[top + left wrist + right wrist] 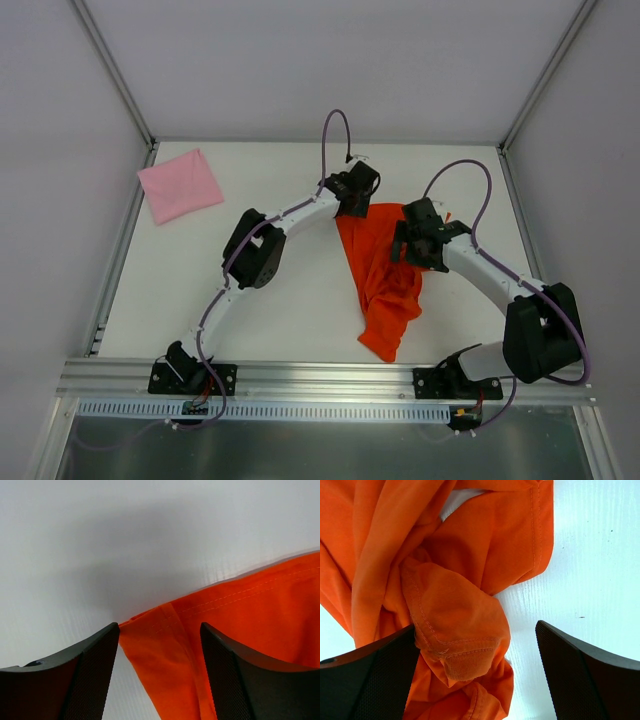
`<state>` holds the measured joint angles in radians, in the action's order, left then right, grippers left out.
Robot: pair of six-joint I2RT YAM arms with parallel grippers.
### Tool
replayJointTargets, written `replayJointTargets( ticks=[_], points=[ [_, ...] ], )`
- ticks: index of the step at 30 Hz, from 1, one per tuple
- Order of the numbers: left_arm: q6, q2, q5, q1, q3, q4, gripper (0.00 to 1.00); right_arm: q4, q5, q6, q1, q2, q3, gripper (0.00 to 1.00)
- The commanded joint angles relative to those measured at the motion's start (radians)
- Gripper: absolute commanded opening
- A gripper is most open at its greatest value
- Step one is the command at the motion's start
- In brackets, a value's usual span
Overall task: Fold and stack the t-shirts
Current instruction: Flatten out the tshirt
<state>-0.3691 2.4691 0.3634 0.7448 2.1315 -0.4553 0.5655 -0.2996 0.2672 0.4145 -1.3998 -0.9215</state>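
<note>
Seemingly unpinched, a hem corner of the orange-red cloth t-shirt (385, 290) sits inside the part-open left gripper (159, 630) and could slip free. The right gripper (476, 625) gapes wide over its bunched sleeve, risking extra layers. The pink folded cloth square (180, 185) lies well left of it.

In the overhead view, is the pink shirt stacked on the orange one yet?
No, the folded pink shirt lies at the far left, well apart from the crumpled orange shirt in the middle.
</note>
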Motion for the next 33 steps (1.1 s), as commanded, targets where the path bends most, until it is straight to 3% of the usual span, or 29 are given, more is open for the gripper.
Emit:
replayJointTargets(
  ticks=[1, 7, 10, 11, 14, 19, 22, 23, 25, 26, 29, 33],
  points=[
    [-0.014, 0.017, 0.078, 0.008, 0.073, -0.043, 0.65, 0.0, -0.036, -0.013, -0.009, 0.022, 0.003, 0.97],
    [-0.031, 0.051, 0.045, 0.008, 0.114, -0.066, 0.58, -0.003, -0.036, -0.022, -0.017, 0.027, 0.009, 0.97],
    [-0.042, 0.047, 0.069, 0.008, 0.113, -0.082, 0.36, -0.007, -0.036, -0.023, -0.017, 0.028, 0.013, 0.97],
    [-0.045, 0.042, 0.087, 0.008, 0.113, -0.085, 0.21, -0.012, -0.036, -0.023, -0.017, 0.027, 0.019, 0.96],
    [-0.047, 0.008, 0.104, 0.01, 0.102, -0.086, 0.0, -0.021, -0.035, -0.017, -0.019, 0.016, 0.027, 0.95],
    [-0.025, -0.094, 0.12, 0.007, 0.041, -0.094, 0.0, -0.052, -0.033, -0.011, -0.02, 0.005, 0.03, 0.89],
    [-0.019, -0.206, 0.121, -0.007, -0.075, -0.088, 0.0, -0.076, -0.05, -0.011, -0.02, -0.013, 0.023, 0.72],
    [-0.03, -0.237, 0.112, -0.015, -0.111, -0.088, 0.0, -0.079, -0.065, -0.01, -0.02, -0.022, 0.016, 0.57],
    [-0.079, -0.338, 0.063, -0.054, -0.244, -0.089, 0.0, -0.084, -0.078, -0.01, -0.023, -0.047, -0.005, 0.43],
    [-0.094, -0.376, 0.048, -0.07, -0.295, -0.076, 0.0, -0.085, -0.084, -0.01, -0.026, -0.054, -0.011, 0.28],
    [-0.139, -0.536, 0.057, -0.111, -0.517, -0.059, 0.0, -0.088, -0.104, -0.009, -0.036, -0.073, -0.04, 0.07],
    [-0.241, -0.793, 0.085, -0.15, -0.84, -0.083, 0.0, -0.101, -0.102, -0.06, -0.056, -0.071, -0.085, 0.01]
  ],
)
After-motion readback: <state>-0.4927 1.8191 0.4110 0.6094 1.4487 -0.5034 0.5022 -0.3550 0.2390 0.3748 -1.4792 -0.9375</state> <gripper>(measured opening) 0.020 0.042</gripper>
